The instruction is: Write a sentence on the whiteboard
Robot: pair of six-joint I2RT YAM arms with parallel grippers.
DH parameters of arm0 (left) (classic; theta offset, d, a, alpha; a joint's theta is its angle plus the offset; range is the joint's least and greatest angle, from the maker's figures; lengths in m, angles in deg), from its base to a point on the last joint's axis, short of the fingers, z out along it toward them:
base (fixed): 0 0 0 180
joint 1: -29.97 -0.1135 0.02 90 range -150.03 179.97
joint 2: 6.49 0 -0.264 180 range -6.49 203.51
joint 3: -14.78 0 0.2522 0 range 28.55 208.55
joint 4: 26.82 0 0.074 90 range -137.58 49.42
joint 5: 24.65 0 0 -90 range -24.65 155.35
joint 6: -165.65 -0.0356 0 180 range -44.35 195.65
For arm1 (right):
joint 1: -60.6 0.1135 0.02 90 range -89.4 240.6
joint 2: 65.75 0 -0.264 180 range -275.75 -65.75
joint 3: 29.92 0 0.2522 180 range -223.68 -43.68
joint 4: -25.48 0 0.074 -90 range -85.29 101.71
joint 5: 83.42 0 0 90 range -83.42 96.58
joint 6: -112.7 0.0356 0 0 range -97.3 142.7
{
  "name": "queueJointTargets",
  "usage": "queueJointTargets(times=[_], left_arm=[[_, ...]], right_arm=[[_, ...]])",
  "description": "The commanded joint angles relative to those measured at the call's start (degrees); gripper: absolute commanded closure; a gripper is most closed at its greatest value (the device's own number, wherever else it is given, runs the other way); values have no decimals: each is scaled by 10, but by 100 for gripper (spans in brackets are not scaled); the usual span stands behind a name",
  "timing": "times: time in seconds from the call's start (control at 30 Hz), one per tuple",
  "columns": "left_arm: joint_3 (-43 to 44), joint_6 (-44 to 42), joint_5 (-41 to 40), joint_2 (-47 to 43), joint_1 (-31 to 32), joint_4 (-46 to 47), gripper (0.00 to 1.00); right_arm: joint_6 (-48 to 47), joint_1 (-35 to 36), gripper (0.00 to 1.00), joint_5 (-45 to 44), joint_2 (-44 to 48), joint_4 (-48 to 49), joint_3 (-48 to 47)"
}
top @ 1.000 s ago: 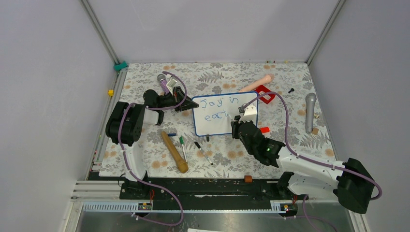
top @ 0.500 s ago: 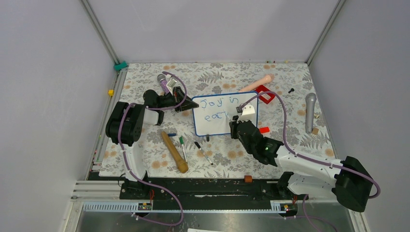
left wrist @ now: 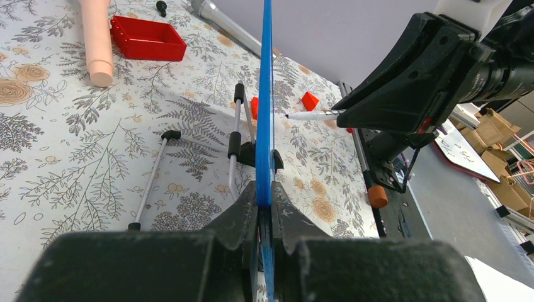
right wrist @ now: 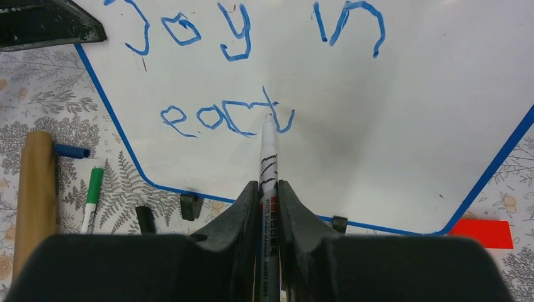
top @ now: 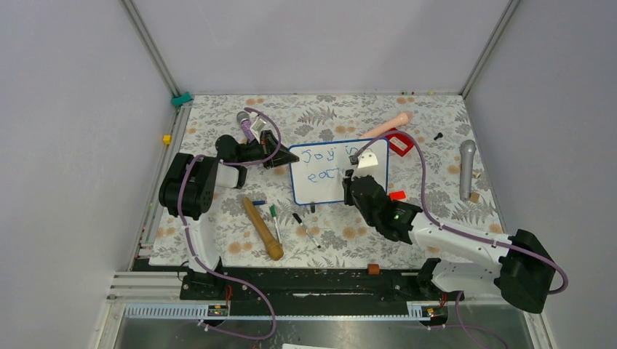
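Note:
The whiteboard stands tilted on the mat, blue-framed; it also shows in the right wrist view. The sentence reads "Joy in" on the top line and "eac" plus a partial letter below. My left gripper is shut on the board's left edge, seen edge-on in the left wrist view between the gripper. My right gripper is shut on a white marker, and its tip is just off the board, near the last stroke of the second line. It also shows in its own view.
A wooden stick, green marker, black pen and blue cap lie in front of the board. A red tray and pink cylinder lie behind it, with a grey microphone to the right.
My right gripper has moved slightly left with the marker. The left gripper and the board have not moved.

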Motion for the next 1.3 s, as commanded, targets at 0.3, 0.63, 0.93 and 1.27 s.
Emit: queueJointTargets(times=[0.3,0.63,0.93,1.27], left_arm=[[-24,-77,75,2,8,8,100],[-25,-80,76,0,8,8,100],[-26,-81,76,0,8,8,100],[-26,-81,76,0,8,8,100]], right_arm=[[50,-3,100,24,-10,-101,-126],[67,-3,100,32,10,-2,-34],[75,-1,100,44,24,2,-15],[139,0,100,-28,80,-56,-1]])
